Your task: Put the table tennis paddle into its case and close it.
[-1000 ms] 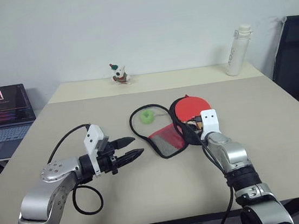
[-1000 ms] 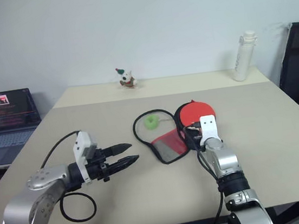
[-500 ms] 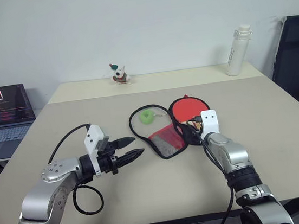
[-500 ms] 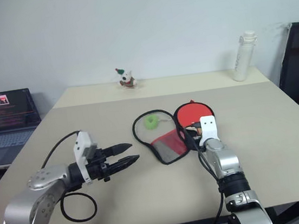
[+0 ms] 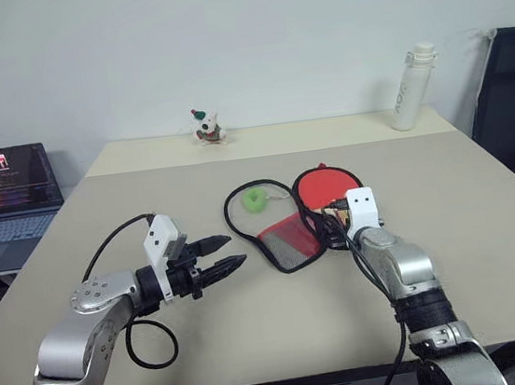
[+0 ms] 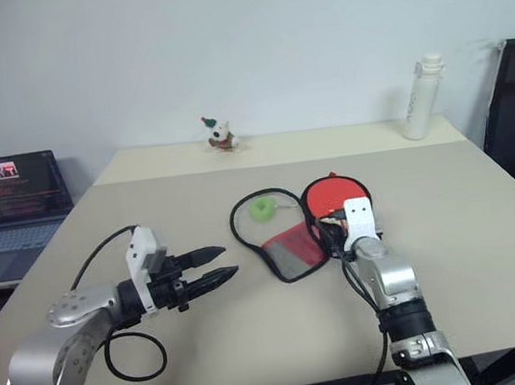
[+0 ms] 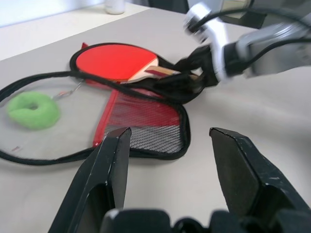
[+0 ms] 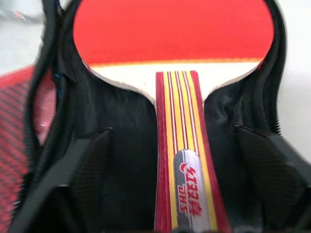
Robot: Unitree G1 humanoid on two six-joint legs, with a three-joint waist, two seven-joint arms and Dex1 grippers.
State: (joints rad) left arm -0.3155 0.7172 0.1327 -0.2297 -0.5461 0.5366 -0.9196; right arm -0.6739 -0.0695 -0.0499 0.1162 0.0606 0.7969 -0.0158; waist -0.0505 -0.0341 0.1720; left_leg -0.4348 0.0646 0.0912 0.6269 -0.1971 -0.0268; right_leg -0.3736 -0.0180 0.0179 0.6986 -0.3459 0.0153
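Jaws spread; red paddle in opened case (image 5: 286,236).

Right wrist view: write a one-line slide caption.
Open right pincer astride the table tennis paddle lying in its unzipped case.

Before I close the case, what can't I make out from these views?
- Head views: the right gripper's fingers, hidden behind its own wrist.
- Right wrist view: the paddle handle's end, cut off by the picture's edge.
- Head views: the case's zip, too small to follow.
- Left wrist view: blur over the paddle handle.
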